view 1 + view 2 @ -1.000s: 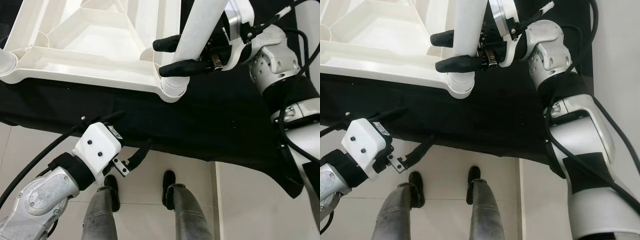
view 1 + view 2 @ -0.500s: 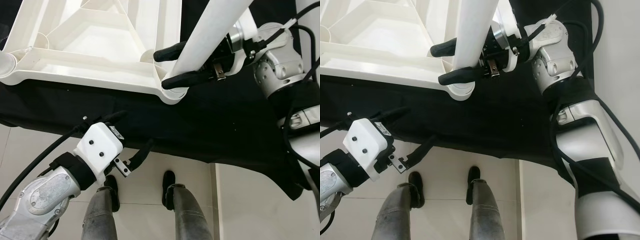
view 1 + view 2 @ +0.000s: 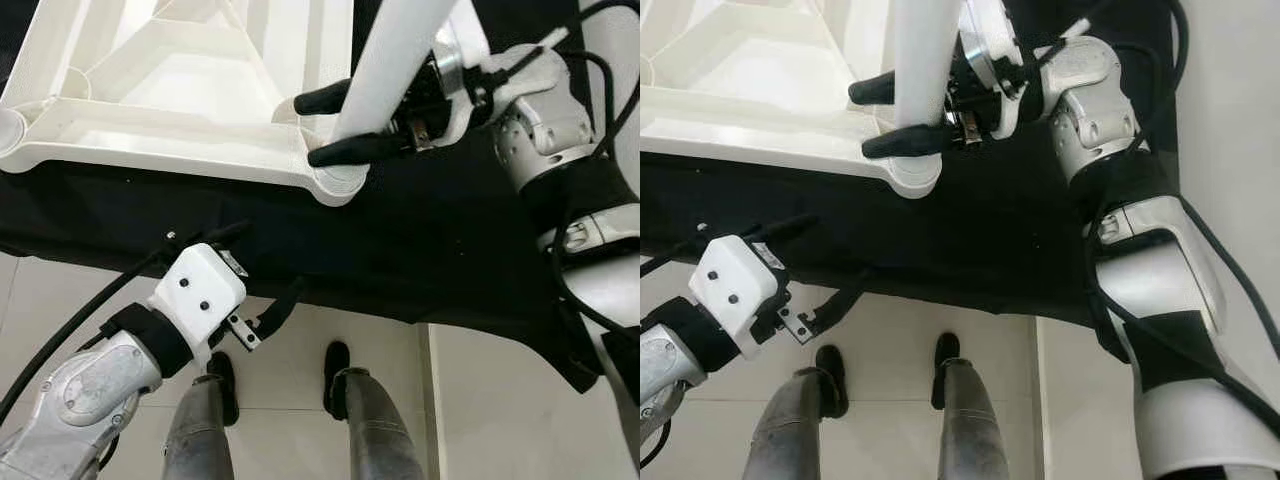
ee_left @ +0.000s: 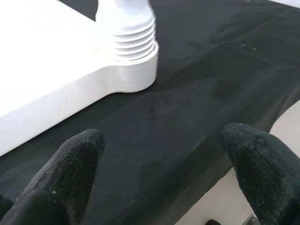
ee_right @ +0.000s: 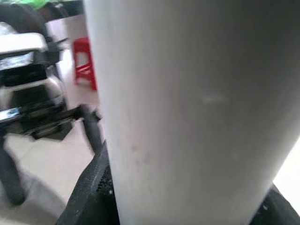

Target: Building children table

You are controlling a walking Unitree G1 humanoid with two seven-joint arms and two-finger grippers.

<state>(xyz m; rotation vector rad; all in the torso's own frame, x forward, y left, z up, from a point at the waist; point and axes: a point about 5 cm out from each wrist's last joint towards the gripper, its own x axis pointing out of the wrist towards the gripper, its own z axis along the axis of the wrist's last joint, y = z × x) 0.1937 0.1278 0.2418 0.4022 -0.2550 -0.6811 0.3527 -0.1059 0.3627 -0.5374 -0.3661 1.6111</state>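
Table leg (image 3: 395, 60), clenched by the right gripper (image 3: 345, 125), is now sinking into the tabletop's (image 3: 150, 140) corner socket (image 3: 340, 180), threads still showing. Left gripper (image 3: 262, 275) is hanging open below the cloth's (image 3: 440, 250) edge, so seating seems not yet done

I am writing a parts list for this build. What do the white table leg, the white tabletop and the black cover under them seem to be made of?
Table leg: probably moulded plastic, smooth and slightly glossy, with screw ridges at its base.
Tabletop: likely the same white plastic; it lies upside down, showing moulded ribs.
Black cover: seems matte woven cloth; it hangs limp over the edge.
The right gripper clamps the leg.
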